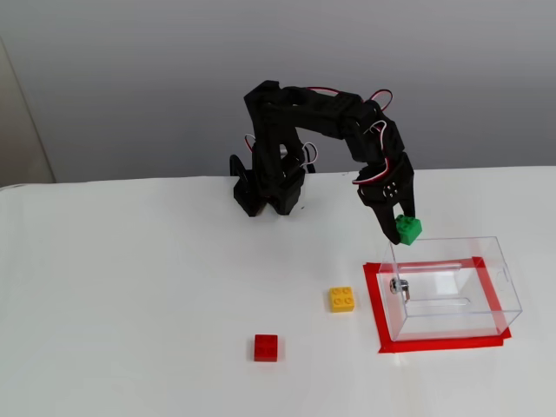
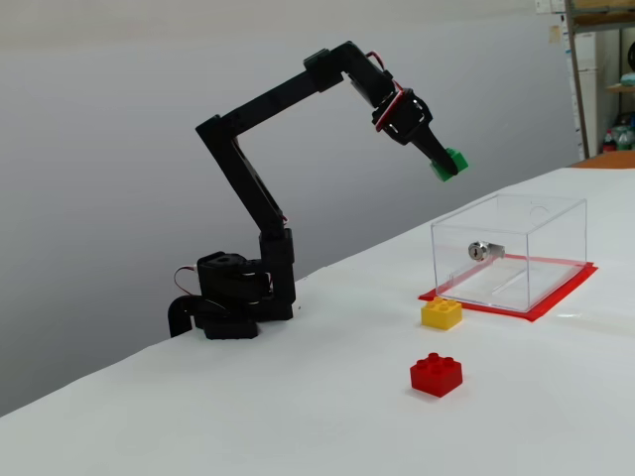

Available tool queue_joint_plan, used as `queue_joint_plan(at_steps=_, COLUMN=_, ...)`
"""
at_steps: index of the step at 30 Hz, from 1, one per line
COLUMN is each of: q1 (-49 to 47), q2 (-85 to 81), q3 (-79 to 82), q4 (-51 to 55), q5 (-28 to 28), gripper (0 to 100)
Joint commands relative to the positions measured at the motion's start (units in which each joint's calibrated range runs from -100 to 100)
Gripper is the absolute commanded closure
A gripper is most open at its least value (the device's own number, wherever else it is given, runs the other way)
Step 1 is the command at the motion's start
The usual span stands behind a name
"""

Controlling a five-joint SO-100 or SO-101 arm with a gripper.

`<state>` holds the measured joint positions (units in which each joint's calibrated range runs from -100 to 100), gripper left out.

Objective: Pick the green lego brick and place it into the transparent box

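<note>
Holding green lego brick (image 2: 449,164) in claw (image 2: 443,163) — hanging above transparent box (image 1: 452,287) rim, risking bouncing onto table (image 1: 130,287).

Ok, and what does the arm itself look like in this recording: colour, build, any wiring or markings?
The arm is all matte black plastic, built from blocky angular segments on a chunky black base. Thin red and white wires loop loosely along the upper joints and near the base. The hand is black too, tapering to narrow fingers. No markings or labels can be made out.
</note>
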<state>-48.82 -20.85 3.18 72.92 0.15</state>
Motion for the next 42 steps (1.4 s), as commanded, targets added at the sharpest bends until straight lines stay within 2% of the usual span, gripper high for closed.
queue_joint_plan(at_steps=1, q1=-1.27, q2=4.68, q3=-7.16, q4=0.1, q5=-0.09, gripper=89)
queue_joint_plan(at_steps=14, q1=-4.3, q2=23.01, q3=-22.8, q4=0.1, q5=0.17, gripper=89)
queue_joint_plan(at_steps=29, q1=-7.33, q2=29.2, q3=-30.21, q4=0.1, q5=0.06, gripper=88)
queue_joint_plan(at_steps=35, q1=-7.26, q2=29.2, q3=-29.58, q4=0.1, q5=-0.15, gripper=71)
queue_joint_plan(at_steps=42, q1=-7.26, q2=28.52, q3=-30.12, q4=0.1, q5=-0.2, gripper=69)
